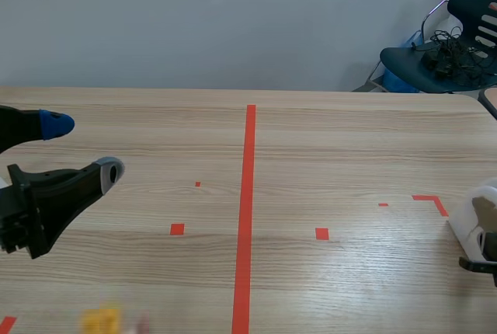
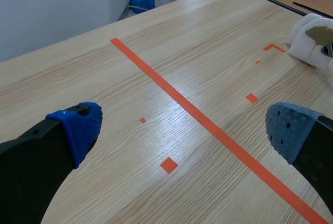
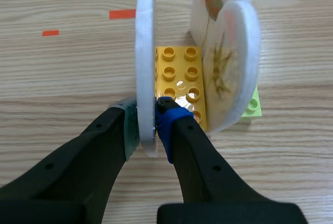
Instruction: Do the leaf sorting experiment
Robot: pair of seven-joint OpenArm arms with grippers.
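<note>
The white leaf disc is standing on its edge near the right side of the wooden surface. The right hand is pinching its lower rim, with one pad pressing on each face. A yellow studded brick is lying flat right against the disc, on the side of the blue pad. On the brick's other side a second disc is standing upright and showing a brownish pressed leaf on its face. A third disc is standing just behind it with a small brown leaf on it. A light green brick is peeking out from behind the second disc.

The left hand is hanging over the left part of the surface, well apart from the discs. Its fingers are spread wide with nothing between them. An orange-red tape line is running down the middle between the two arms. Something small and yellow is lying near the robot's left corner, but it is too blurred for me to tell what it is. Past the far right corner a dark chair is holding a tangle of cables.
</note>
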